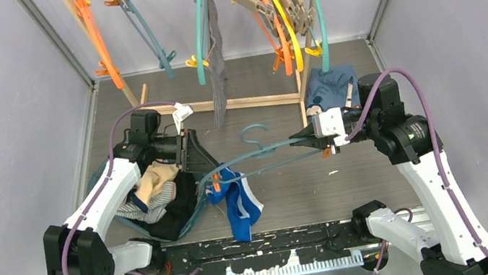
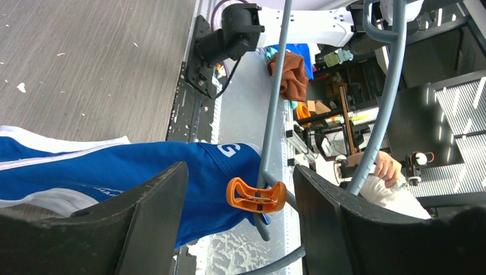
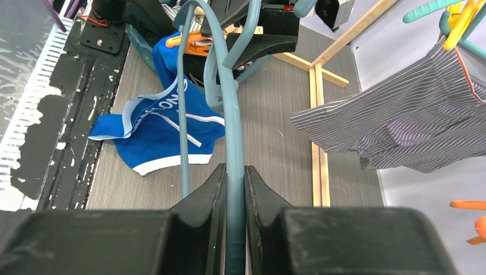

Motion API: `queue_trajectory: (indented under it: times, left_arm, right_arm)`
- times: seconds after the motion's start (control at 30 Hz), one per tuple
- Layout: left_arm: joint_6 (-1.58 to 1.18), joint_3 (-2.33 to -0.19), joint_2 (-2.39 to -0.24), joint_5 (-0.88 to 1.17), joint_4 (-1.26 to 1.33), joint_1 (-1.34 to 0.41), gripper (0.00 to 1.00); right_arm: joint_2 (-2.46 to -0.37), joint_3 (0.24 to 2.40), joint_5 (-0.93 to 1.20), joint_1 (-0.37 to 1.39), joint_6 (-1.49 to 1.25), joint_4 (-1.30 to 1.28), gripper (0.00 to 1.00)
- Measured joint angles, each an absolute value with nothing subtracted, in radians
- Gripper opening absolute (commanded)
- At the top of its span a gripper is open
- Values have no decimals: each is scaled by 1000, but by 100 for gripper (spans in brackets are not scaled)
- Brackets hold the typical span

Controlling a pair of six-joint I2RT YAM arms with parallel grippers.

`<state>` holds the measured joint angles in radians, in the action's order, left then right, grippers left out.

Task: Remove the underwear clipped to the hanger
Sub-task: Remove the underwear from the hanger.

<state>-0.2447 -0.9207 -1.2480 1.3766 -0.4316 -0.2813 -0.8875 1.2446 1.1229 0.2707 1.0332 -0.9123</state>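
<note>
While the right tool (image 3: 235, 169) grips the hanger (image 3: 231, 114), the left tool (image 2: 239, 175) straddles the orange clip (image 2: 255, 196), jaws apart; blue underwear (image 2: 103, 166) not yet unclipped, other garments (image 1: 156, 193) already heaped.

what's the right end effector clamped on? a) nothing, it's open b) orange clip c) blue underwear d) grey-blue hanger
d: the right wrist view shows the right end effector closed on the bar of the grey-blue hanger, with the blue underwear farther along it at the orange clip.
</note>
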Motion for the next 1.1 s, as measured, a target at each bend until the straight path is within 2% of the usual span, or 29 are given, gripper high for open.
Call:
queue_trajectory:
  times: [0.33,0.57,0.63,0.73,0.8,0.83,0.97,1.1]
  left_arm:
    - [-234,-894,-1227,1420,-414,-281,63]
    - [-214,-884,-1221,1441,-414,-281,49]
    - [-212,-884,-1221,1445,-415,-281,42]
    - [-207,-884,-1222,1449,-414,-281,17]
    - [-200,-884,-1224,1453,-414,-281,5]
    - [-196,-884,-1226,1454,-413,-281,2]
    - [-194,-884,-1232,1454,-411,-282,6]
    - [-192,-884,-1233,1453,-411,-282,25]
  right_arm:
    - [-874,1232,1121,266,1018,-902,1]
    - [-874,1221,1120,265,1016,-889,1]
    - [-874,1217,1119,264,1015,-889,1]
    - [-874,1209,1119,264,1015,-886,1]
    - [-874,1206,1116,264,1014,-884,1]
    - [-874,1204,1115,264,1014,-883,1]
    - [-866,1192,1111,256,1014,-882,1]
    - [-859,1190,1109,251,1008,-879,1]
